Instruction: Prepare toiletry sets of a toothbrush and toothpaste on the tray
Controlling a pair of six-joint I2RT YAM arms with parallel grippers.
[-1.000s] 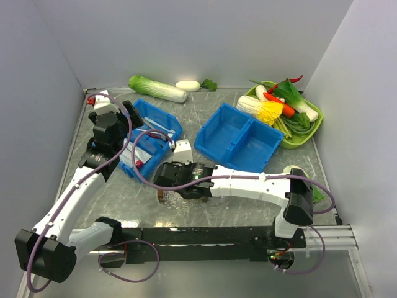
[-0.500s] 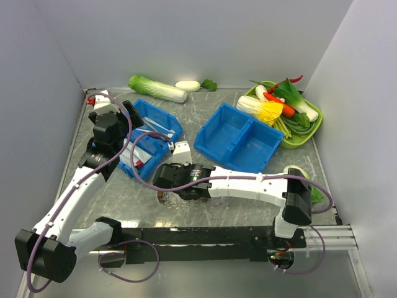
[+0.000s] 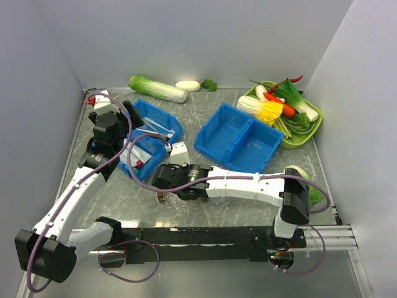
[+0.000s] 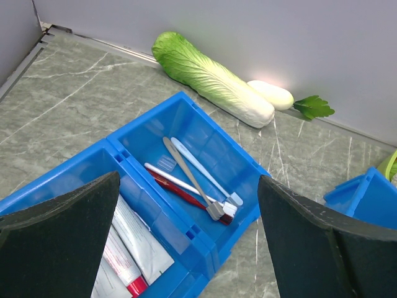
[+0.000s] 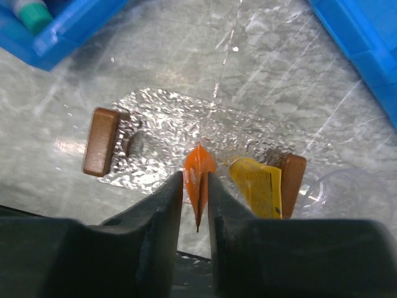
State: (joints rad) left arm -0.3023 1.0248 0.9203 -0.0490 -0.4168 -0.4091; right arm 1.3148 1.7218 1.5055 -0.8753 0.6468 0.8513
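The clear bumpy tray (image 5: pixel 155 121) with brown end handles lies on the table under my right gripper (image 5: pixel 196 181). That gripper is opening round an orange toothpaste tube (image 5: pixel 200 164), held on edge just over the tray. A yellow toothpaste tube (image 5: pixel 257 186) lies in the tray by the right handle. Seen from above, the right gripper (image 3: pixel 182 180) hangs over the tray (image 3: pixel 160 197). My left gripper (image 4: pixel 189 186) stands wide open above a blue bin (image 4: pixel 208 248). Several toothbrushes (image 4: pixel 192 174) lie in its far compartment and toothpaste tubes (image 4: pixel 133 242) in its near one.
A second blue two-part bin (image 3: pixel 239 136) stands right of centre. A green tray of vegetables (image 3: pixel 307 127) fills the back right corner. A napa cabbage (image 3: pixel 157 88) and a white radish (image 3: pixel 187 85) lie along the back wall. A clear round dish (image 5: pixel 347 192) sits near the tray.
The right arm has shifted slightly left over the tray, and its jaws have eased apart a little round the orange tube. The left arm has not moved.
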